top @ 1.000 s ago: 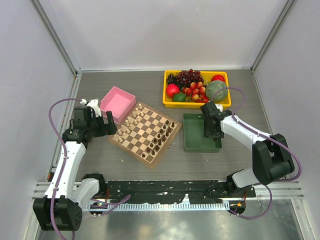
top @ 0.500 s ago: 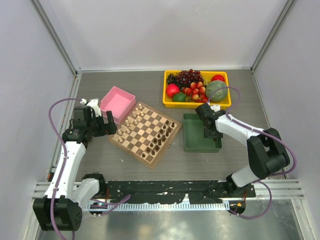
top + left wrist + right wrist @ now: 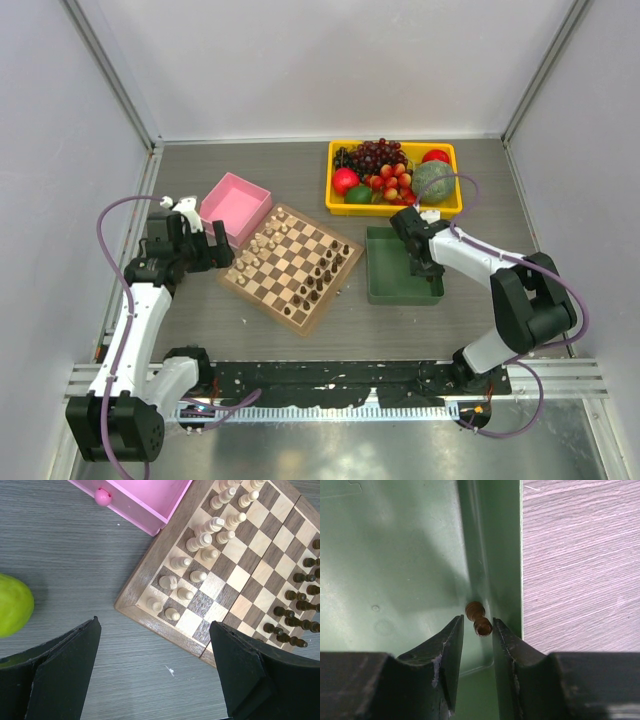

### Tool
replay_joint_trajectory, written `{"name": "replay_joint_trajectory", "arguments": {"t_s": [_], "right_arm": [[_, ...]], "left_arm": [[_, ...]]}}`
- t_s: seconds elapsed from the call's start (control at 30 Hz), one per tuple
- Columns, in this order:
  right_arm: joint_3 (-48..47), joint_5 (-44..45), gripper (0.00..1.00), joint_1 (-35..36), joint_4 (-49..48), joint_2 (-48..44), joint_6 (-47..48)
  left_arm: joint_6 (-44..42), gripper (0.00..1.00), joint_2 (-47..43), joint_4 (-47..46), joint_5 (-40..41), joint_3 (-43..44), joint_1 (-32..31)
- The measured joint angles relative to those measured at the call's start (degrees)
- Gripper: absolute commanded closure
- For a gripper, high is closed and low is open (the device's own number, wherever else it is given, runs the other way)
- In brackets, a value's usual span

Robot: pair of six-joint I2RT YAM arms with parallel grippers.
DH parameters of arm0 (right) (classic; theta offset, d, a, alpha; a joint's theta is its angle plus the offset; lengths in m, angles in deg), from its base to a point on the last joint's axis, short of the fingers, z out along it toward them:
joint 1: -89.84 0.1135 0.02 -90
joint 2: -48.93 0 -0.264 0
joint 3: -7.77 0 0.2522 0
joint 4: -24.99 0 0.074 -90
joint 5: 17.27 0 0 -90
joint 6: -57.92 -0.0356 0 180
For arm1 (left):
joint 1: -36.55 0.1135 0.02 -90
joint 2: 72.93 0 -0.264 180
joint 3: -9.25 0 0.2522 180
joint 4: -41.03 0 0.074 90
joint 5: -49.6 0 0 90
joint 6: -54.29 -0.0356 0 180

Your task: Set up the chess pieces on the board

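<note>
While left gripper hangs wide apart off a corner of the board, right gripper sits narrowly parted in green tray. Dark pawn lies at its tips against the tray wall, not clamped

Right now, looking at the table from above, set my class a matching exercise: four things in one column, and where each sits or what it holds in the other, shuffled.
Column one:
1 pink box
2 yellow crate
3 green tray
4 cream pieces

Column two:
A standing on the board
B holds a brown pawn lying by its wall
C full of fruit
D beside the board, to its back left

Pairs: 1-D, 2-C, 3-B, 4-A
</note>
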Motion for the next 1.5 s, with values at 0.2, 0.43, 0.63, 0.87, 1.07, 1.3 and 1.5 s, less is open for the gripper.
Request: {"name": "replay_joint_trajectory", "arguments": {"t_s": [0.2, 0.43, 0.63, 0.87, 1.07, 1.3, 1.5], "right_arm": [[0.00, 0.02, 0.73, 0.00, -0.44, 0.09, 0.13], [0.00, 0.22, 0.87, 0.00, -1.01, 0.59, 0.55], [-0.02, -0.15, 0.90, 0.04, -1.11, 0.31, 1.51], [-2.75, -2.10, 0.91, 0.74, 0.63, -3.50, 3.04], [-7.30, -3.39, 0.95, 3.39, 2.49, -9.42, 3.82], [-10.54, -4.61, 0.95, 9.27, 5.14, -15.93, 3.72], [-12.28, -6.08, 0.95, 13.14, 6.38, -18.73, 2.49]], "left_arm": [[0.02, 0.01, 0.00, -0.04, -0.02, 0.00, 0.00], [0.02, 0.01, 0.00, -0.07, -0.02, -0.02, 0.00], [0.02, 0.01, 0.00, -0.09, -0.02, -0.02, 0.00], [-0.02, 0.01, 0.55, -0.07, 0.00, 0.00, 0.00], [-0.04, 0.01, 0.59, -0.07, 0.02, -0.02, 0.00], [-0.04, 0.01, 0.57, -0.02, 0.00, 0.00, 0.00], [-0.04, 0.01, 0.22, -0.02, 0.02, -0.02, 0.00]]}}
